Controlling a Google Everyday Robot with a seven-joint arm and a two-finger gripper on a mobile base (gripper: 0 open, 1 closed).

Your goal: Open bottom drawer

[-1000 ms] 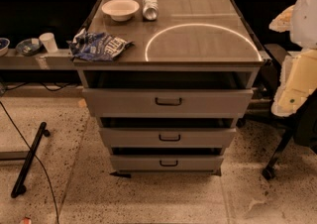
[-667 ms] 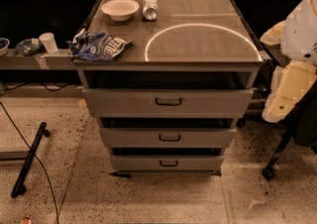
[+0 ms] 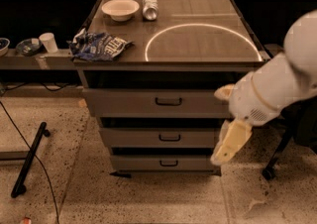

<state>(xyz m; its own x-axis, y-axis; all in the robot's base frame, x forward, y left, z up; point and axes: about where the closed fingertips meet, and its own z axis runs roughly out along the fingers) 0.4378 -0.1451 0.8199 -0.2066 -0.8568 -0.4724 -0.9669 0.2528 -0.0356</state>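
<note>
End effector (image 3: 229,142) low right, angled downward

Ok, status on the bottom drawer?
End effector low at cabinet's right side, clear of the handle. Bottom drawer looks shut. Nothing across its front.

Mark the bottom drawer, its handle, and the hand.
bottom drawer (image 3: 138,163), camera view, bare front left of the handle.
handle (image 3: 169,163), camera view, middle of the dark loop.
hand (image 3: 228,146), camera view, beige part, by the bottom drawer's right end.

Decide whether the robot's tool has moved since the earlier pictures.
Yes. The tool has swung left and down, from beside the cabinet to in front of its right edge, near the bottom drawer.
</note>
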